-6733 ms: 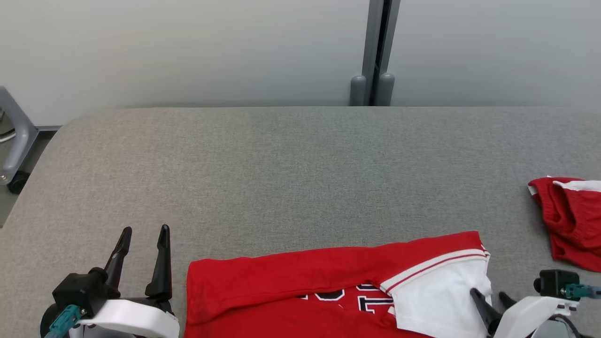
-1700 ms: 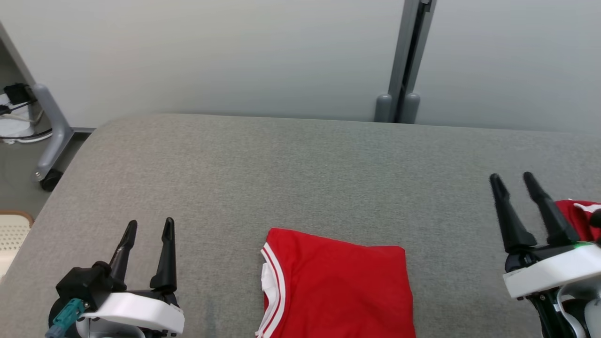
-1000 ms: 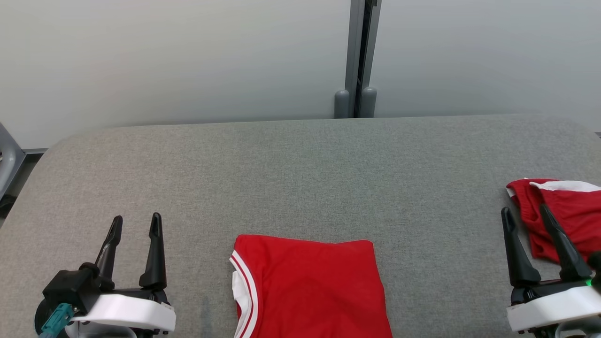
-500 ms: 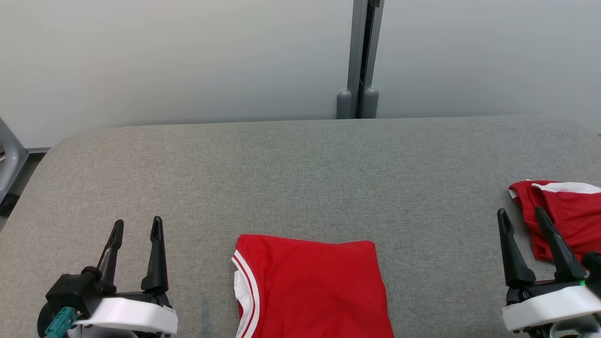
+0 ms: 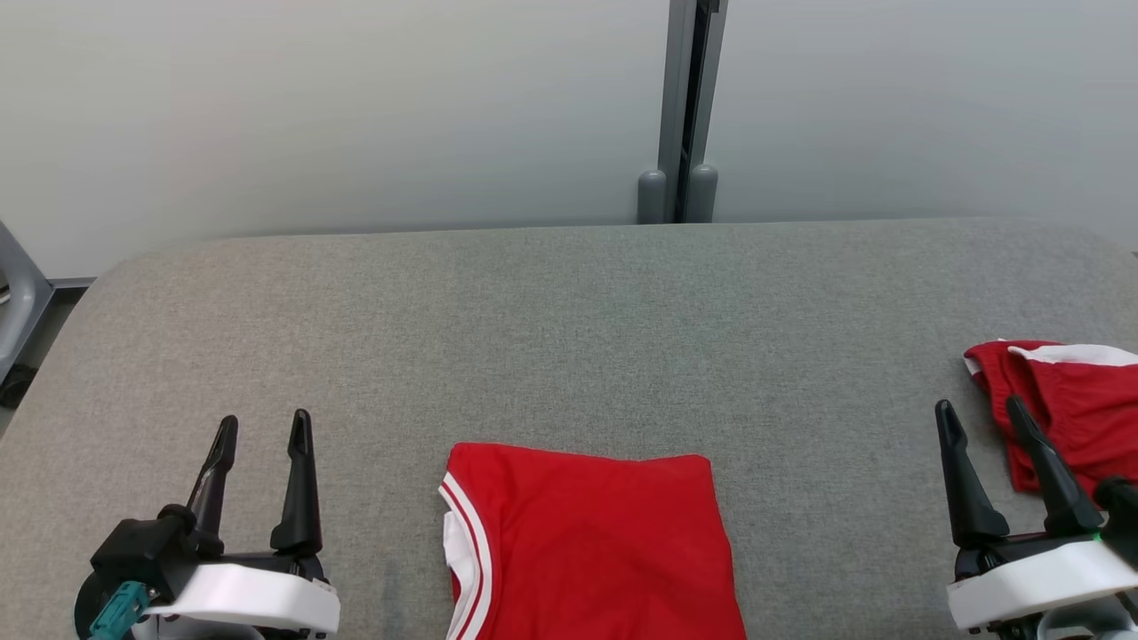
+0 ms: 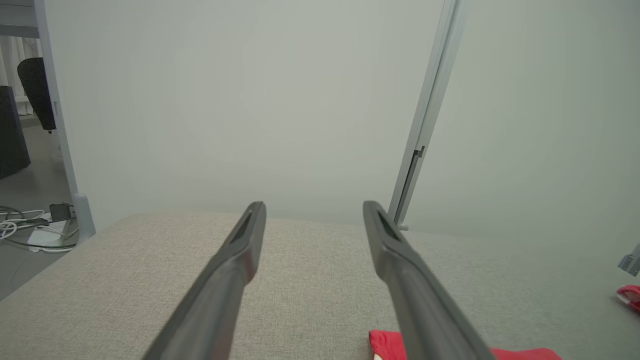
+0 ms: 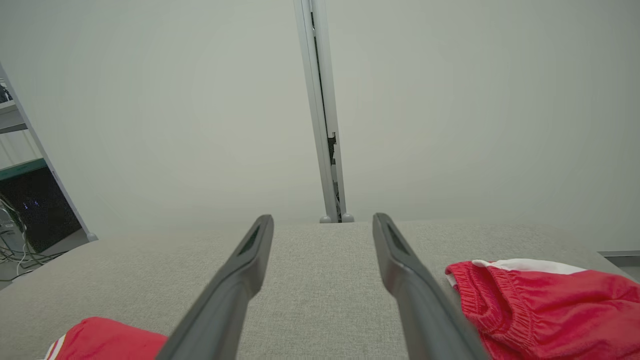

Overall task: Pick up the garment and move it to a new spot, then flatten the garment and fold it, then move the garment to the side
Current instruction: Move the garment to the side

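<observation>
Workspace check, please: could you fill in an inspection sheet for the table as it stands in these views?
Surface: grey fabric-covered table, flat, no stains seen.
Job's things: folded red garment with white-striped trim on its left edge, lying flat at the near edge between the two arms.
Clutter: crumpled red garment with a white band, at the table's right end.
Grippers: left gripper open and empty, left of the folded garment; right gripper open and empty, beside the crumpled one.
Cables: cables on the floor off the table's left end; none on the table.
Surroundings: pale partition wall with a grey post behind the table.
</observation>
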`<state>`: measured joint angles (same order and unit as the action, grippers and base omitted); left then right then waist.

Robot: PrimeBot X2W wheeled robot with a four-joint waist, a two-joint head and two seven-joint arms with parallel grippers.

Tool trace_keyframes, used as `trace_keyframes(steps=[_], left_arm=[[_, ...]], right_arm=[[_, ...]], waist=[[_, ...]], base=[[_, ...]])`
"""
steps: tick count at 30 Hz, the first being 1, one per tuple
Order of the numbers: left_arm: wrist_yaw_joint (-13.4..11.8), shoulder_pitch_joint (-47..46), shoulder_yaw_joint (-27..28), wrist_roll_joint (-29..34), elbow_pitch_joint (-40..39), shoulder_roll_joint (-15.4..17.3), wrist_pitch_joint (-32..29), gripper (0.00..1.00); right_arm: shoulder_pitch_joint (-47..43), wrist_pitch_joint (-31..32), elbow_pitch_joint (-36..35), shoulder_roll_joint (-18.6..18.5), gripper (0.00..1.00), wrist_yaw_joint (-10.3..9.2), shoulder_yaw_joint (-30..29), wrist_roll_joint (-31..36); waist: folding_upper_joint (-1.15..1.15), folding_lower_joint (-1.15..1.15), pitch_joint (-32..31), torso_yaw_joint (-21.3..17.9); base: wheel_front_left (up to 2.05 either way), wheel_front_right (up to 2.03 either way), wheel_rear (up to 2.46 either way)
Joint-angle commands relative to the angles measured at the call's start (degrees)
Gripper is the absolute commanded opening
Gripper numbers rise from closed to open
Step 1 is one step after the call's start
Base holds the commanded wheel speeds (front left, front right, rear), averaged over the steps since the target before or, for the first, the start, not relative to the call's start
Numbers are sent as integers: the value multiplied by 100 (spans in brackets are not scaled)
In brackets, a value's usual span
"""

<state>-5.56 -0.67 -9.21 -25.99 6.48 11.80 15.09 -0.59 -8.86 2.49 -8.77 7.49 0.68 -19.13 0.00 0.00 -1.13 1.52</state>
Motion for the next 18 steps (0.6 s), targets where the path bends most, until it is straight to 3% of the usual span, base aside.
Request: trace_keyframes(steps=[1, 12, 18], left_arm=[[20, -5, 29, 62, 16, 4, 5, 100], [41, -17, 45, 92, 69, -13, 5, 100], [58, -68, 70, 104, 95, -33, 5, 100]], right_arm=[[27, 24, 22, -26, 100, 2, 7, -34], [164, 152, 234, -5, 100, 2, 231, 7], [482, 981, 607, 3, 100, 2, 1027, -513]], waist=[[0, 0, 5, 5], [0, 0, 69, 27], [0, 0, 162, 79]], base=[[0, 0, 0], [0, 0, 0], [0, 0, 0]])
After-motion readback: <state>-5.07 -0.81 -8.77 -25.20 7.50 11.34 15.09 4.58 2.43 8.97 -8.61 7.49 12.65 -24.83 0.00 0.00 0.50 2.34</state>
